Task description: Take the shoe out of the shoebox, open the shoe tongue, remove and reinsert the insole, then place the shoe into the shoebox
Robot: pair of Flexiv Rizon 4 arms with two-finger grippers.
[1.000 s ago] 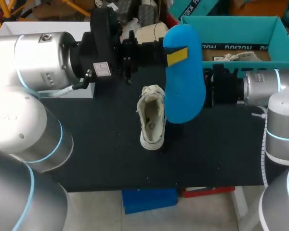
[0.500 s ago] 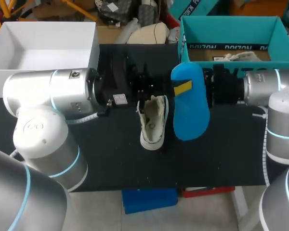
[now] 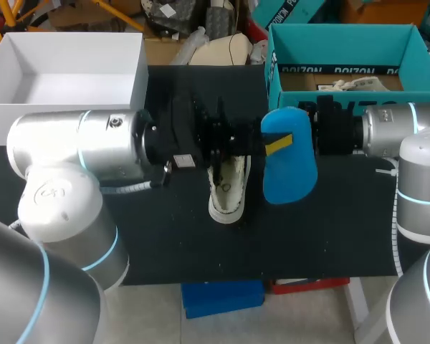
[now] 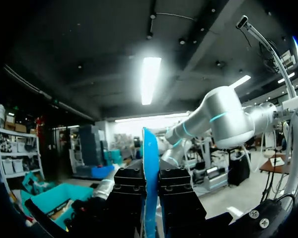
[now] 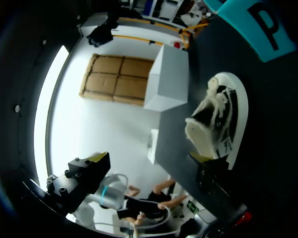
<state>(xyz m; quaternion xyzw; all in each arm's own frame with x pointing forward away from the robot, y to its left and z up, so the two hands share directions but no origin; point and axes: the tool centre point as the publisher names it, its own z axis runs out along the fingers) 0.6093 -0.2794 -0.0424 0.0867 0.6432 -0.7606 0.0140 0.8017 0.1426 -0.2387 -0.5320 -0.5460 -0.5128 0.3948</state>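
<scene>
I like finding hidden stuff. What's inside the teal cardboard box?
The teal cardboard shoebox shows a brown floor with a crumpled whitish bundle lying on it. Its front wall covers the nearer floor, so anything there stays hidden.

Glaring ceiling tube point(image 4: 150, 79) (dim surroundings)

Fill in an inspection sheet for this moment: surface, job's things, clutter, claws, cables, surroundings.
Surface: black table top, with the shoe standing on it.
Job's things: white shoe upright at the middle, out of the box; blue insole held off the table on the shoe's right-arm side; teal shoebox at the back right.
Clutter: open white box at the back left.
Grippers: left claw shut on the insole; right claw open, holding nothing.
Cables: grey cable looping below the left claw's wrist.
Surroundings: nothing seen reaching over the table.
</scene>
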